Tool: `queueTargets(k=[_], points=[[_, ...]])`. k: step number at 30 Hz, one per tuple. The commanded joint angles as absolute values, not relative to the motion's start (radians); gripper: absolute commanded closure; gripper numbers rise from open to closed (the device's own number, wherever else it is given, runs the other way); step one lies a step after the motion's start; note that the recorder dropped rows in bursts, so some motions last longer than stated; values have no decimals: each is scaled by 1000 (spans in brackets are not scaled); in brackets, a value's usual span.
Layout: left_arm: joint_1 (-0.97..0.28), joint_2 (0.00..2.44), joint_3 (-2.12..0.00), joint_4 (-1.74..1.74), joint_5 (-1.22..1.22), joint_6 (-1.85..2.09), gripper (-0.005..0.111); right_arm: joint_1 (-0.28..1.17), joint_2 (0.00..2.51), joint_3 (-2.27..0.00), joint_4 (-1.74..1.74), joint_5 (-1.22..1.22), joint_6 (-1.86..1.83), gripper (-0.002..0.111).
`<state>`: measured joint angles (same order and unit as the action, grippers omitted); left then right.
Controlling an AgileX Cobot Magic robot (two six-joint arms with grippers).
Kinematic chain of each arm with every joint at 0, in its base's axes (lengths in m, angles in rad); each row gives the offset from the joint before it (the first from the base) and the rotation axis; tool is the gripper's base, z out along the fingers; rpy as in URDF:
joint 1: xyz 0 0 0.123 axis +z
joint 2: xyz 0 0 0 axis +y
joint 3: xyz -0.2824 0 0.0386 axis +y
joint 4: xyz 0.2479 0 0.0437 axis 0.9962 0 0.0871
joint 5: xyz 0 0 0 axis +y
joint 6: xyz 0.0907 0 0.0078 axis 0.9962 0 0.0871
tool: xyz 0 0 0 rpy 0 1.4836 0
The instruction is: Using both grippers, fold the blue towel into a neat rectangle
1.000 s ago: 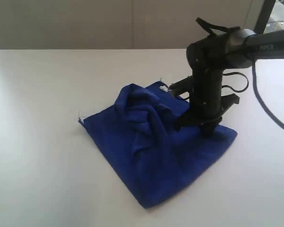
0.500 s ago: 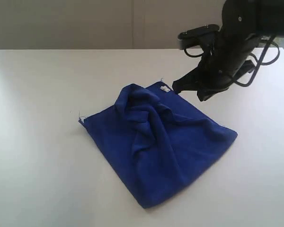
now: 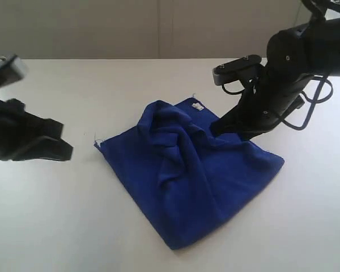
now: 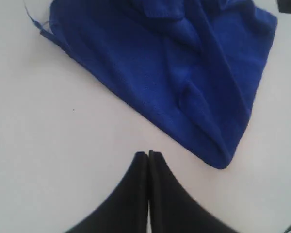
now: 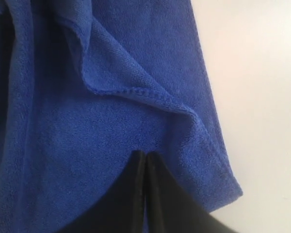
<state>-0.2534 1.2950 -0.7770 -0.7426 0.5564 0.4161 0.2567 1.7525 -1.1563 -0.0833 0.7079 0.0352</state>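
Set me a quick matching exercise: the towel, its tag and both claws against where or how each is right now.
Things:
1. blue towel
2. left claw
3. right claw
4. white tag

Place or state:
A. shut, over bare table
B. shut, over the towel
C. on a towel corner
D. rumpled, not yet folded

Pairs: 1-D, 2-A, 3-B, 4-C

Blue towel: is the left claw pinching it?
No, the left gripper is shut on nothing over the white table, with the blue towel lying apart from it.
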Motion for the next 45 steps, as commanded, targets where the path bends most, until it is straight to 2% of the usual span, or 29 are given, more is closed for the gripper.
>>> queueTargets(k=[1,6,17,27,35,45], points=[[-375,1456,-798,-772,390,418,107,250,1756,-1118,-81,659,23,108],[-412,1622,-902,-780,267,418,107,250,1781,-1090,-81,617,16,108],[-412,1901,-1147,-699,316,414,107,246,1878,-1090,-167,585,24,108],[-410,2010,-1216,-636,291,396,107,236,1927,-1090,-196,606,83,108],[-371,2095,-1347,-597,319,399,107,238,1927,-1090,-194,732,155,108],[-338,2175,-1475,-544,398,427,107,246,1927,-1090,-46,785,161,108]])
